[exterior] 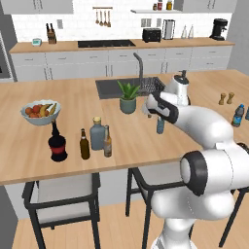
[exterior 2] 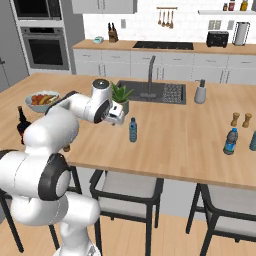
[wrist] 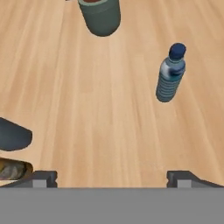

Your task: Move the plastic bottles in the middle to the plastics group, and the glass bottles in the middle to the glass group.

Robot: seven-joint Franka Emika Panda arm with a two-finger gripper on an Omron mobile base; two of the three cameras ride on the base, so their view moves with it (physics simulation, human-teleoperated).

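I am hovering my gripper (wrist: 112,177), jaws spread wide and holding nothing, above the counter (wrist: 109,122) with the light-blue plastic bottle (wrist: 170,74) standing at one o'clock, while the grey-blue bottle (exterior: 97,134) and amber bottle (exterior: 107,142) are already sitting beside the glass group (exterior: 58,143), so the plastic one remains.

The white arm (exterior: 204,146) rises from the base, bends at its dark elbow joint and reaches forward over the counter. Its wrist turns the hand downward. The gripper (wrist: 111,177) hangs above the wood, jaws spread wide with nothing between them, both dark fingertips (wrist: 41,178) clear of any object.
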